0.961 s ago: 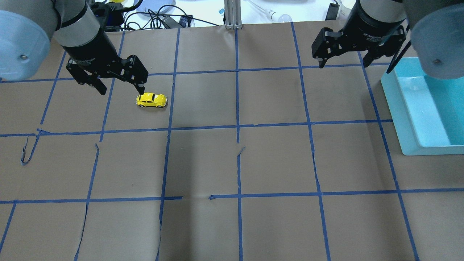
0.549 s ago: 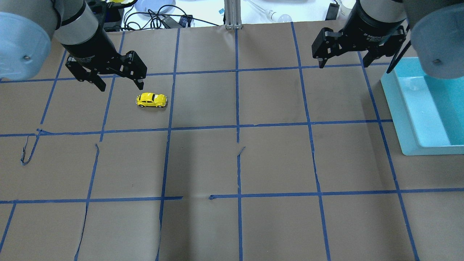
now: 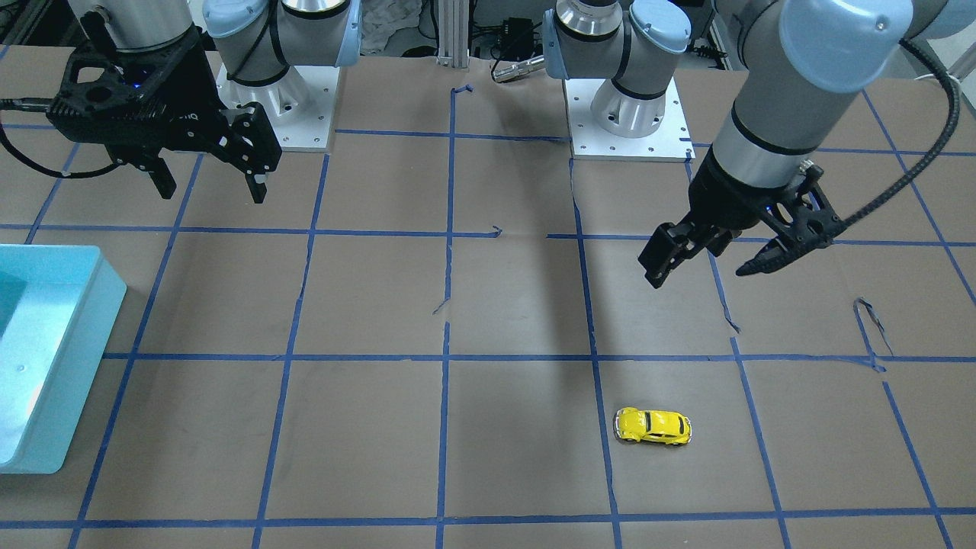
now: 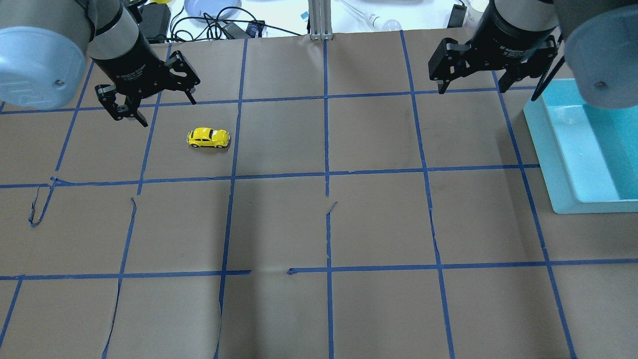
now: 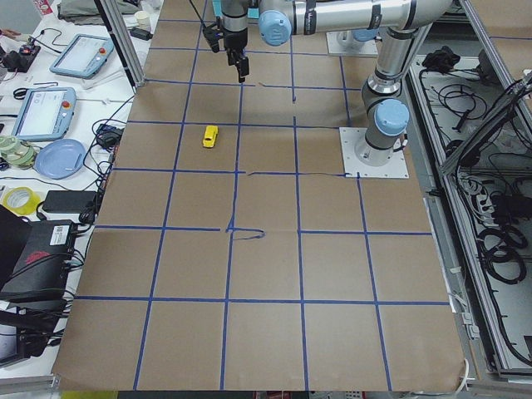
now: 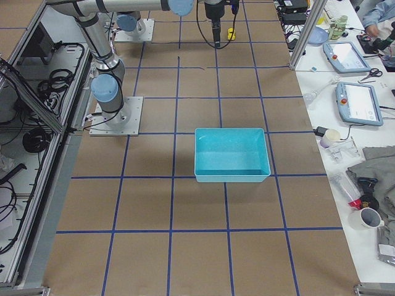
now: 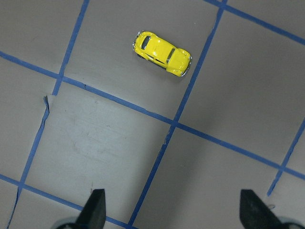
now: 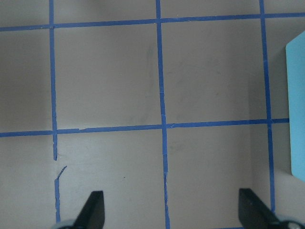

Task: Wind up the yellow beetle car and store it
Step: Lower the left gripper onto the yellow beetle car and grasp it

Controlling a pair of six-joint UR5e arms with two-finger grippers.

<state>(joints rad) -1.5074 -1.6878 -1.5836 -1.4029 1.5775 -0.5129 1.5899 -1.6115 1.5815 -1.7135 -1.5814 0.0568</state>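
The yellow beetle car (image 4: pixel 208 138) stands on its wheels on the brown paper in the left half of the table, and also shows in the front view (image 3: pixel 653 426) and the left wrist view (image 7: pixel 162 53). My left gripper (image 4: pixel 164 108) is open and empty, raised above the table and set back to the car's far left, not touching it. It also shows in the front view (image 3: pixel 698 276). My right gripper (image 4: pixel 472 89) is open and empty, hovering on the right next to the teal bin (image 4: pixel 548 159).
The teal bin (image 3: pixel 84 343) sits in the table's right half and looks empty. Blue tape lines grid the brown paper (image 4: pixel 379 219), with a few torn, lifted tape ends (image 4: pixel 37 209). Cables and devices lie beyond the far edge (image 4: pixel 219 25).
My left gripper has shifted and turned a little. Its fingertip was high above the table a second ago. The car and the right arm have not moved.
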